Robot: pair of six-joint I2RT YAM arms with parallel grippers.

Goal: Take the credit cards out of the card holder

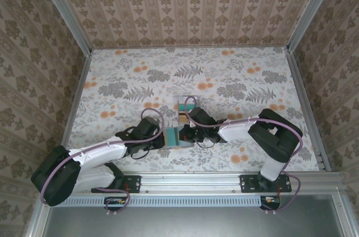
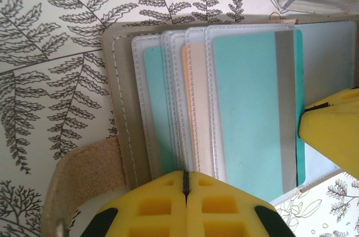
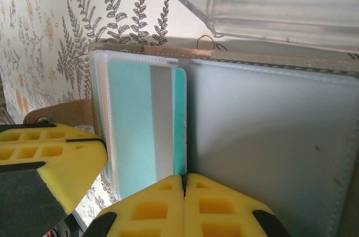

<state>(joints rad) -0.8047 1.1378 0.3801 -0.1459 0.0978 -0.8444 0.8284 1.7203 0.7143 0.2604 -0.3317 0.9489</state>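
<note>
Card holder (image 2: 119,113) lies open and flat on the fern-print desk (image 2: 50,40), caught between both tools. Its clear pocket leaves fan out just ahead of the left tool (image 2: 185,186). The front leaf carries a teal card (image 2: 247,113) with a grey stripe along its far side. That card's darker edge pokes out of the pocket toward the right tool (image 3: 184,186).

Behind the front leaf:
- one leaf shows a strip of orange-tan card (image 2: 184,91)
- the rear leaf shows a second teal card (image 2: 154,113)
- what the other leaves hold cannot be told

Left tool is closed, its yellow fingers pressed together on the near edge of the holder, where the leaves run in between them. A tan strap tab (image 2: 84,175) curls off the holder just to the left of this tool.

Right tool is also closed, fingers meeting on the exposed edge of the teal card, right at the seam with the holder's wide pale pocket face (image 3: 269,136). It looks pinched on the card, though the contact itself is hidden by the fingers. One finger (image 2: 331,119) of the right tool touches the card's edge in the left wrist view.

Clear plastic box (image 3: 269,7) with something orange inside sits on the desk just beyond the holder, ahead of both tools. In the top view the two tools meet tip to tip over the holder, close to the arm bases.
</note>
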